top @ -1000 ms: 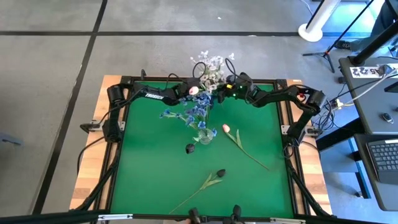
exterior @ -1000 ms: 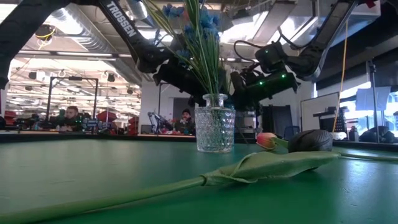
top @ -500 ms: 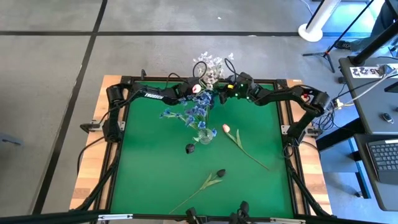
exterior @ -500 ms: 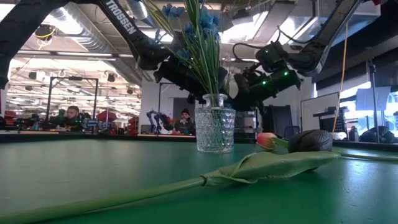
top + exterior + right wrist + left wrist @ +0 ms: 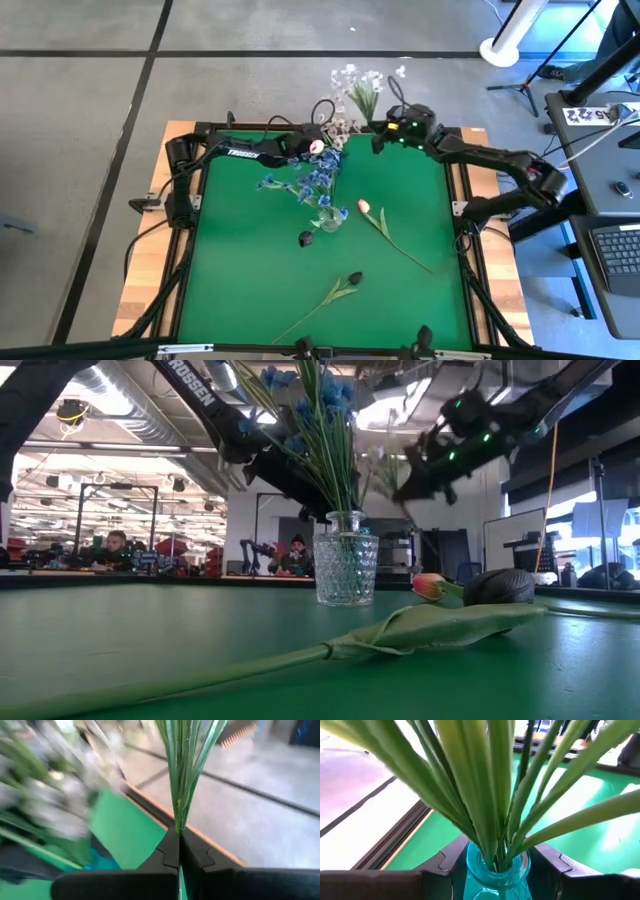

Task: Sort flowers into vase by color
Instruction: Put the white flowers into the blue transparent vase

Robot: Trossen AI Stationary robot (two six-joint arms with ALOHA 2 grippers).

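Observation:
My left gripper (image 5: 314, 147) is at the table's far edge, shut on a teal vase (image 5: 497, 870) that holds green stalks (image 5: 490, 795) and some white blossoms (image 5: 338, 128). My right gripper (image 5: 383, 133) is to its right, raised and shut on a white-blossom spray (image 5: 362, 82) that reaches out past the far edge. A clear glass vase (image 5: 328, 217) of blue blossoms (image 5: 312, 180) stands mid-table. A pink tulip (image 5: 364, 207) and two near-black tulips (image 5: 305, 238) (image 5: 354, 278) lie on the green mat. My left gripper has the teal vase's neck (image 5: 480, 870) between its two fingers (image 5: 437, 867), one on each side, just below the rim; the stalks rise out of the mouth. My right gripper pinches the white spray's thin green stalks (image 5: 179, 822) at their lower end between shut fingertips (image 5: 167, 852). The spray is lifted clear and fans out beyond the fingers.
The glass vase (image 5: 345, 568) with its blue sprays stands just near of both grippers. A tulip with a long leaf (image 5: 430, 625) lies close to the low camera. The table frame (image 5: 455, 190) borders the mat. People sit in the room behind.
My right gripper has moved up and toward the table's far right corner, away from the left gripper. It has drawn the white spray out of the bunch in the teal vase and carried it out over the far edge. The rest stayed in the vase.

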